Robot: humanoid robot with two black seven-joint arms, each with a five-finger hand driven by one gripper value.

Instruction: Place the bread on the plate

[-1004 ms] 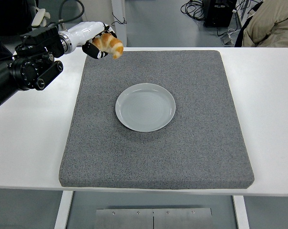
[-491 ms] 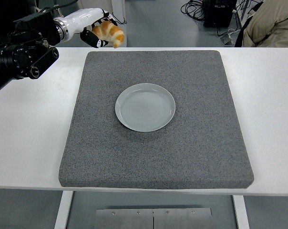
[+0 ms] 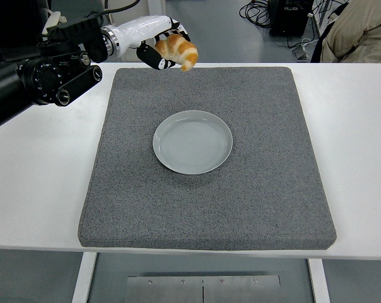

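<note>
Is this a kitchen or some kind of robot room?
Probably a robot lab, not a kitchen. The white table holds only a grey mat and a plate, cables lie on the floor behind, and the left hand holds a croissant.

left robot hand (image 3: 154, 45) raised, fingers curled in grasp

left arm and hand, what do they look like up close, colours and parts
The left arm is black, built of chunky round joint housings with small round holes and ring details. Toward the wrist it changes to a glossy white shell. The left hand has white on its back and black finger segments. A dark cable loops above the wrist. The right arm is out of view.
</note>
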